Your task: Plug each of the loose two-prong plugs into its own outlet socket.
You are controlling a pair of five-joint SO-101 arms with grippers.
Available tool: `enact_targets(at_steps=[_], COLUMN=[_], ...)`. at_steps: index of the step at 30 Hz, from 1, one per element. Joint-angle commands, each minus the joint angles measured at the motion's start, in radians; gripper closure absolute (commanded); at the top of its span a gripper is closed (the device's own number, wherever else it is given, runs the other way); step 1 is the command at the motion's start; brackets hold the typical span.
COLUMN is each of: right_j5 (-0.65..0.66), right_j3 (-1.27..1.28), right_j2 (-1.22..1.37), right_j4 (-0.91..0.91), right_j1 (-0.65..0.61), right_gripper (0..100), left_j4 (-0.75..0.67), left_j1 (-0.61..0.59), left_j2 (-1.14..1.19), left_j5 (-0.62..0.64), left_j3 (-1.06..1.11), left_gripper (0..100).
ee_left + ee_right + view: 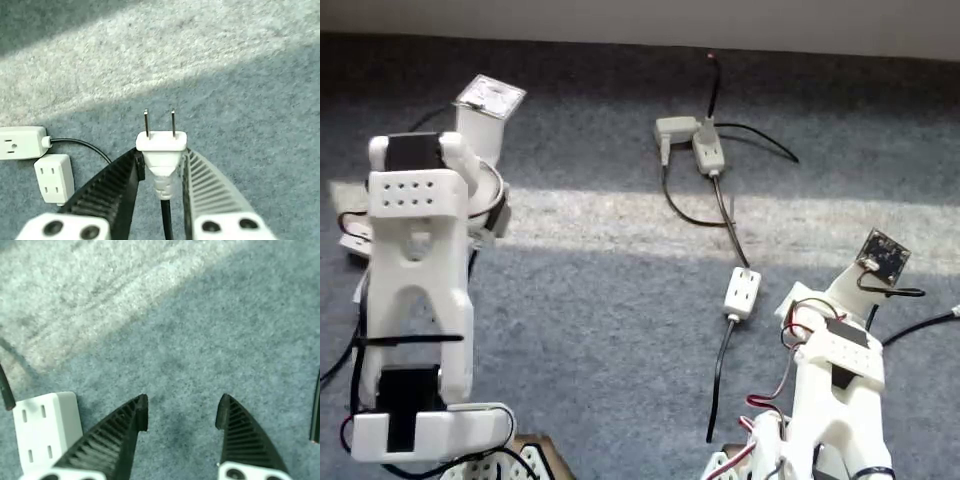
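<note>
A white two-prong plug (pixel 161 147) on a black cord is clamped in my left gripper (pixel 162 157), its prongs pointing away over the grey carpet. Off to one side of it lie a small white outlet block (pixel 50 177) with two slot pairs and a white socket (pixel 20 142) on a black cord. My right gripper (pixel 183 407) is open above bare carpet, with a white outlet block (pixel 45 432) just outside one finger. In the high view that outlet block (pixel 741 292) lies mid-carpet beside the right arm (pixel 835 380).
Another white socket (pixel 675 130) and a plugged adapter (pixel 709 150) lie at the back, joined by black cords (pixel 725 215). A black cord (pixel 315 410) runs beside the right gripper. The left arm (pixel 415 250) stands at the far left. A sunlit band crosses the carpet.
</note>
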Motion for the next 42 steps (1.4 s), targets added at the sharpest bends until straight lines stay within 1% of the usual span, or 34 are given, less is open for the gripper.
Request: enact_targets(at_steps=[1,5,8,11,13,15,18,21,23,25,28,33,35,38,42], right_j5=[-0.009,-0.009,-0.009,-0.009,-0.009,-0.011,-0.014,-0.018,-0.020,-0.020,-0.020,-0.074,-0.074,-0.057,0.034], right_j3=[-0.007,-0.007,-0.008,-0.008,-0.008,-0.010,-0.028,-0.059,-0.091,-0.133,-0.206,-0.358,-0.421,-0.496,-0.595], right_j2=[-0.008,-0.008,-0.012,-0.015,-0.015,-0.015,-0.015,-0.015,-0.015,-0.015,-0.015,-0.015,-0.015,-0.015,-0.016], right_j4=[-0.015,-0.015,-0.015,-0.015,-0.015,-0.013,-0.007,0.030,0.076,0.119,0.170,0.259,0.297,0.377,0.489], right_j1=[-0.008,-0.008,-0.008,-0.008,-0.005,-0.001,-0.001,-0.007,-0.008,-0.008,-0.008,-0.015,-0.047,-0.150,-0.294], right_gripper=[77.4,77.4,77.4,77.4,77.4,77.4,77.4,77.4,77.4,77.4,77.4,77.4,77.4,77.4,77.4], left_j4=[-0.187,-0.302,-0.459,-0.644,-0.779,-0.947,-1.218,-1.424,-1.496,-1.519,-1.573,-1.758,-1.869,-2.019,-2.134], left_j1=[0.179,0.354,0.469,0.570,0.631,0.668,0.662,0.618,0.610,0.621,0.668,0.730,0.725,0.725,0.725], left_j2=[-0.119,-0.166,-0.219,-0.285,-0.335,-0.389,-0.478,-0.573,-0.619,-0.645,-0.647,-0.647,-0.647,-0.653,-0.654], left_j5=[0.124,0.293,0.388,0.440,0.443,0.443,0.442,0.448,0.450,0.450,0.443,0.442,0.440,0.440,0.440], left_j3=[0.220,0.401,0.527,0.657,0.757,0.872,1.044,1.158,1.213,1.262,1.319,1.415,1.461,1.527,1.541], left_gripper=[99,99,99,99,99,99,99,99,99,99,99,99,99,99,99])
